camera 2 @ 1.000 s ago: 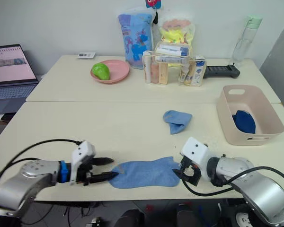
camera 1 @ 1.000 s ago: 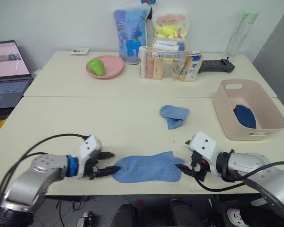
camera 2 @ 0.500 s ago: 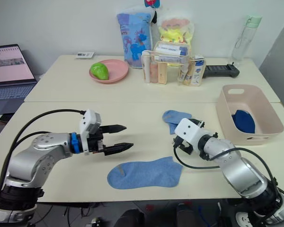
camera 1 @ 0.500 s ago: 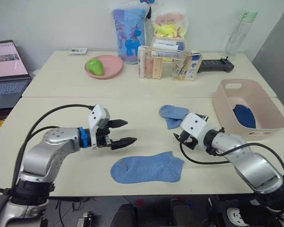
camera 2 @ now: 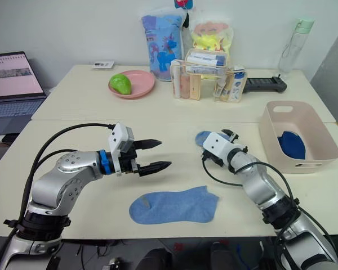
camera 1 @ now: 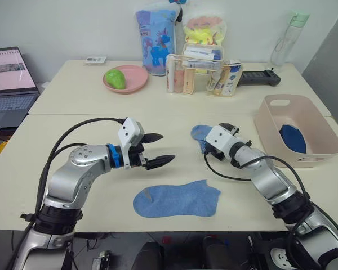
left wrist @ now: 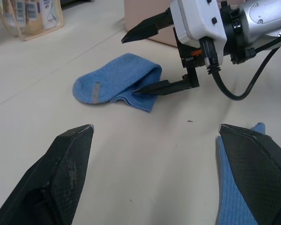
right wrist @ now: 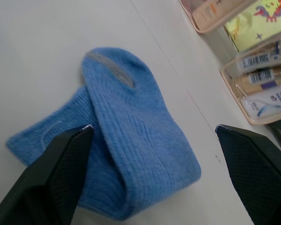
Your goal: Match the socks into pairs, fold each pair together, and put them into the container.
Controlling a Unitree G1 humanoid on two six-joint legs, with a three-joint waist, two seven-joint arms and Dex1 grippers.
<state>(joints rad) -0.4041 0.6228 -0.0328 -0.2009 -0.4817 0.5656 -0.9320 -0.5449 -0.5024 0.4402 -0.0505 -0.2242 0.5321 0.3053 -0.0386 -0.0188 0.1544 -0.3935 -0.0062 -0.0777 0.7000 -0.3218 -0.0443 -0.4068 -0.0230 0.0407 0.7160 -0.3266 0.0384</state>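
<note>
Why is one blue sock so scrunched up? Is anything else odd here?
The folded sock lies doubled over on itself by the open right gripper, while its match, the flat sock, lies spread near the table's front edge. Nothing looks spilled or damaged.

Two light blue socks are seen on the cream table [camera 1: 73,129]: a flat sock [camera 1: 177,199] and a folded sock [right wrist: 131,154] marked with a grey toe band. A dark blue bundle [camera 1: 293,138] is held in the pale pink-beige container [camera 1: 270,126]. A green fruit [camera 1: 114,79] is set on the pink plate [camera 1: 136,75].
</note>
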